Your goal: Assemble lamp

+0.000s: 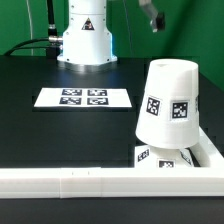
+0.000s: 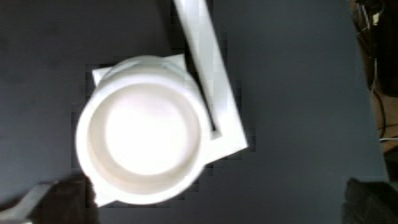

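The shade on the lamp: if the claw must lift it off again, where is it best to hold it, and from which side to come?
Probably from straight above, closing across the flat top of the shade. It stands upright on the base, narrow end up, and the wrist view shows that round top unobstructed. The rail crowds its lower part, so a sideways approach looks less suitable.

One shade (image 1: pixel 169 100), one base (image 1: pixel 170 157), one rail (image 1: pixel 100 180)
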Available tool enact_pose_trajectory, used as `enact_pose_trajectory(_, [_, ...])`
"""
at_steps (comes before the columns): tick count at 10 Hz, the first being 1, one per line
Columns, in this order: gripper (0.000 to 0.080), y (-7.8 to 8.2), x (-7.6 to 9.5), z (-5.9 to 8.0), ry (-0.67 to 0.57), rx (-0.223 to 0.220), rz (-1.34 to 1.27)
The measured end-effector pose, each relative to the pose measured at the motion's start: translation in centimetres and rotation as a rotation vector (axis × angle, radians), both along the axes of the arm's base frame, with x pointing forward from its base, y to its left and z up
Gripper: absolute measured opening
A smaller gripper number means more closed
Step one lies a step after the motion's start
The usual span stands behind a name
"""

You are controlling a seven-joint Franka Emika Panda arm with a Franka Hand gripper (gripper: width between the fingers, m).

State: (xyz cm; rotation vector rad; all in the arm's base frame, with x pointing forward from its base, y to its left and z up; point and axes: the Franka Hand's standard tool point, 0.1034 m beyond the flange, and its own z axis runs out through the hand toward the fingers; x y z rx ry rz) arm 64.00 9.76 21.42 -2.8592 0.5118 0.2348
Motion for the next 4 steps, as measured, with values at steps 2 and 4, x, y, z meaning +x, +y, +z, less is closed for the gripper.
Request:
enact_pose_trajectory(2, [0.0699,-0.16,0.03,-0.18,-0.001,-0.001,-0.003])
enact_pose_trajectory(4, [0.0699,-0.15,0.04,-0.18,-0.001,-0.001,-0.003])
